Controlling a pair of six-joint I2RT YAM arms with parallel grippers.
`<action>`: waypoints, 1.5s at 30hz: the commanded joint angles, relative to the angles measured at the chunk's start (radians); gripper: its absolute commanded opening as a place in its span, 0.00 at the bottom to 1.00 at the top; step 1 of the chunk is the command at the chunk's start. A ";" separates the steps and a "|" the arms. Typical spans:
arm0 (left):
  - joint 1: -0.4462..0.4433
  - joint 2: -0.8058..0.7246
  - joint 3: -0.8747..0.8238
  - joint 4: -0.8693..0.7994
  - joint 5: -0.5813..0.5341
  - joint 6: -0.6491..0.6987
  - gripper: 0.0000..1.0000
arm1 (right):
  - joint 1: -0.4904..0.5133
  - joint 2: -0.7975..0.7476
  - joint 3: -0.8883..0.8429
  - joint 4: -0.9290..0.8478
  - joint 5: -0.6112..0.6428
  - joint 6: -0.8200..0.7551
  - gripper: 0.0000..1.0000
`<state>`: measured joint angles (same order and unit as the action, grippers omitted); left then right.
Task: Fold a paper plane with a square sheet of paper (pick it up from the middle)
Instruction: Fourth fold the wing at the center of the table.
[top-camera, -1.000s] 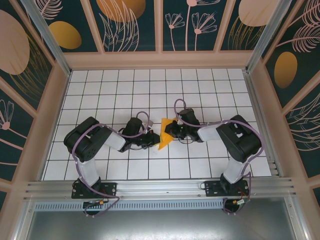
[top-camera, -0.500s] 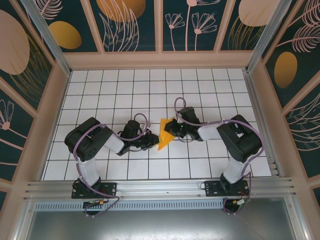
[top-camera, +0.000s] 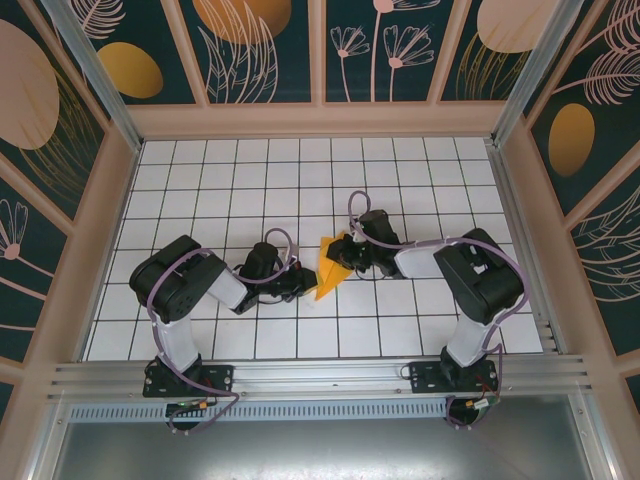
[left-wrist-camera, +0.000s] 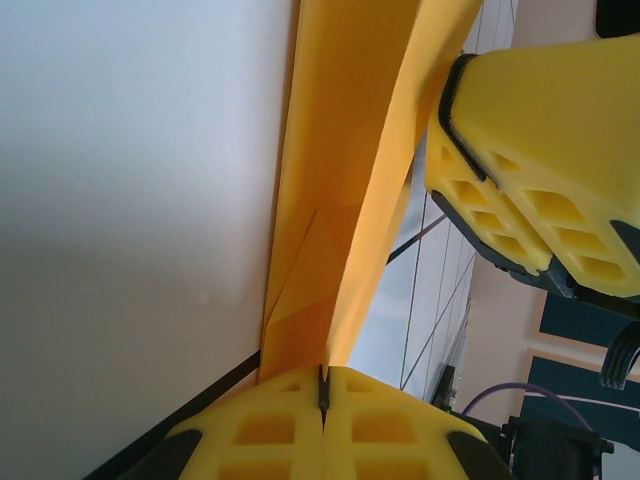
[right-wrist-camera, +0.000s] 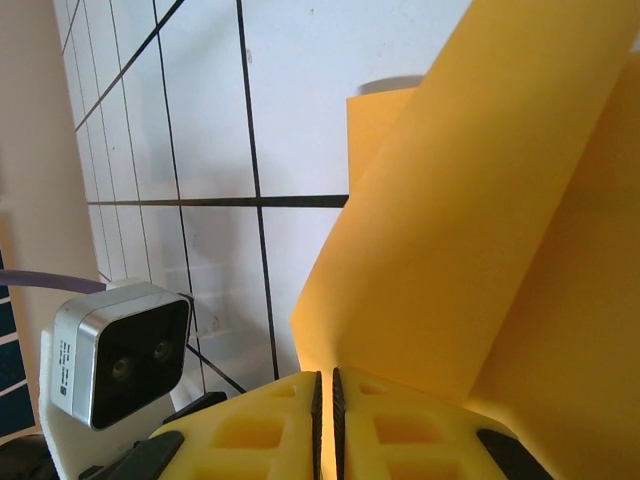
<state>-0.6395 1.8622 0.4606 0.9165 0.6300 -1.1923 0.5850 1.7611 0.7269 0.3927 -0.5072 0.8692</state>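
The folded orange-yellow sheet of paper (top-camera: 329, 270) sits just near of the middle of the white tiled worktop (top-camera: 250, 180), between the two arms, a narrow wedge with its point toward the near edge. The left arm's fingers (top-camera: 303, 284) are pressed together on its lower edge; in the left wrist view these yellow fingers (left-wrist-camera: 260, 432) pinch a creased fold of the paper (left-wrist-camera: 340, 180). The right arm's fingers (top-camera: 348, 258) are beside the far side of the sheet (right-wrist-camera: 480, 230), slightly open, the yellow pads (right-wrist-camera: 400, 430) a little apart.
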 joint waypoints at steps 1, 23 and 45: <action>0.008 0.031 0.006 -0.020 -0.007 -0.006 0.00 | 0.008 0.025 0.030 -0.009 -0.031 -0.022 0.15; 0.006 0.038 0.034 -0.135 -0.018 0.023 0.00 | 0.010 0.113 0.049 -0.038 0.019 -0.009 0.15; 0.000 -0.105 0.061 -0.363 -0.035 0.169 0.09 | 0.018 0.135 0.057 -0.096 0.021 -0.032 0.14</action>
<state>-0.6357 1.7733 0.5198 0.6422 0.5941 -1.0657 0.5919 1.8534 0.7849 0.3527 -0.5179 0.8623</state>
